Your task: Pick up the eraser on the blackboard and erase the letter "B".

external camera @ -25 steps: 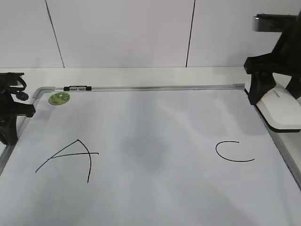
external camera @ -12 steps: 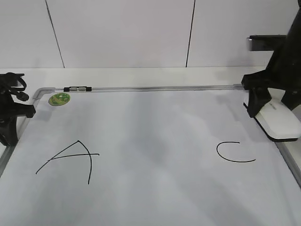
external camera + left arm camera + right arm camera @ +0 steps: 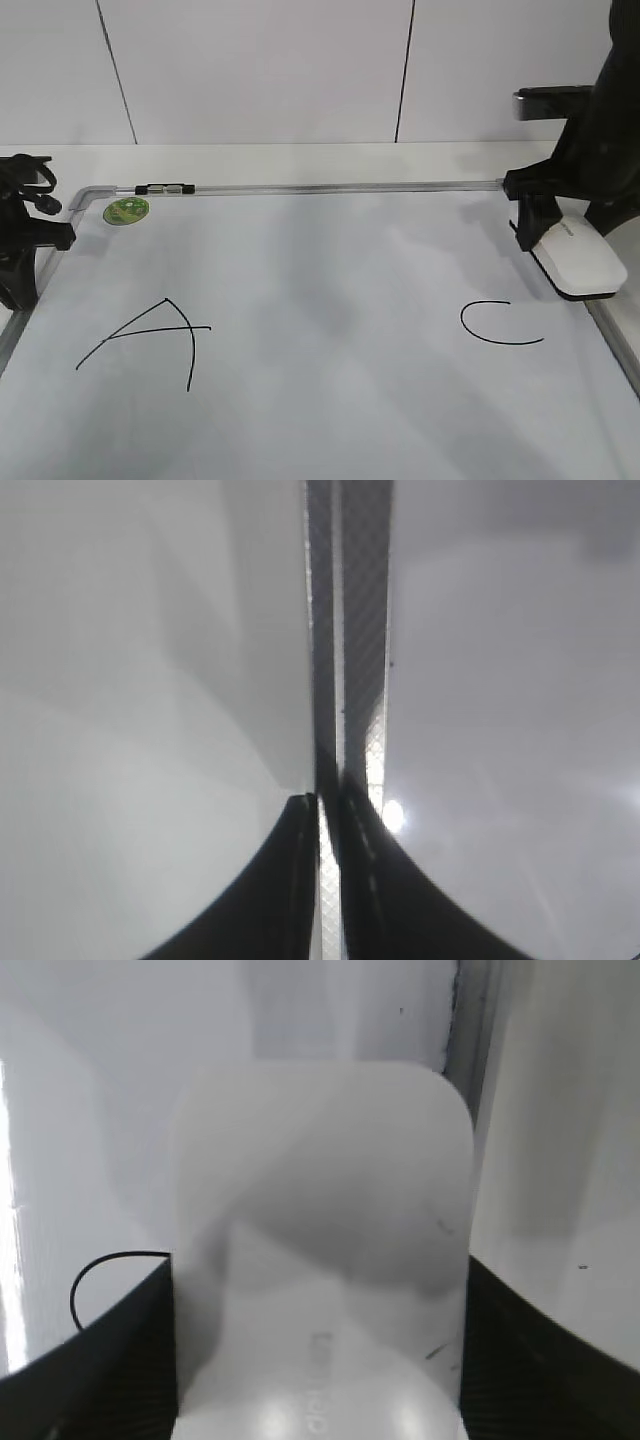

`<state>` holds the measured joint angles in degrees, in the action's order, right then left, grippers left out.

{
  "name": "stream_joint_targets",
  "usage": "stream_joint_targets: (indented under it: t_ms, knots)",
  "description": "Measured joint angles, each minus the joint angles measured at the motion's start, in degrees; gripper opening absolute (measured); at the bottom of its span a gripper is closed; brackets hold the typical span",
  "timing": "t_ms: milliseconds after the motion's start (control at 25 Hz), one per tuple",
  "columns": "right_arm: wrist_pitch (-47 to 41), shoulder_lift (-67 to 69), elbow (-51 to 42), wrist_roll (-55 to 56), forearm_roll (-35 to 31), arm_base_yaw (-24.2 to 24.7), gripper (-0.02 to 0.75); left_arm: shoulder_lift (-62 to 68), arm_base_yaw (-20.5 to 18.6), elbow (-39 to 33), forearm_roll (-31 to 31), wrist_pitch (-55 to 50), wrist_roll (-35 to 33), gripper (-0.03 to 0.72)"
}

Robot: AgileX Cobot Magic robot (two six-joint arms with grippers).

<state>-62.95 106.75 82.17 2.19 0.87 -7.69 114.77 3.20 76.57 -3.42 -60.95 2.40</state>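
Observation:
The blackboard (image 3: 330, 270) is a white board in a silver frame lying flat. No letter "B" shows on it; only a black "A" (image 3: 150, 335) and a black "C" (image 3: 497, 325) are drawn. My right gripper (image 3: 570, 235) holds the white eraser (image 3: 580, 260) at the board's right edge, just above the "C". In the right wrist view the eraser (image 3: 320, 1220) fills the space between both fingers of the right gripper (image 3: 320, 1360). My left gripper (image 3: 18, 255) is shut and empty at the board's left edge; in the left wrist view it (image 3: 328, 805) hangs over the frame (image 3: 345, 630).
A round green sticker (image 3: 126, 209) sits in the board's far left corner. A small black-and-silver clip (image 3: 165, 187) lies on the far frame. A white wall stands behind the table. Part of the "C" (image 3: 100, 1275) shows left of the eraser.
My right gripper has carried the eraser leftward and down, from beyond the right frame to above the board's right edge. The left arm has not moved.

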Motion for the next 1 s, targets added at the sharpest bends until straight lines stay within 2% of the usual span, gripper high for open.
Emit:
stream_joint_targets:
  t_ms: [600,1000]
  knots:
    - [6.7,0.5,-5.4,3.5,2.5,0.0,0.545,0.0,0.0,0.0,0.0,0.0,0.0,0.045]
    - [9.5,0.5,-5.7,3.8,2.6,0.0,0.545,0.0,0.0,0.0,-0.1,-0.1,0.0,0.045]
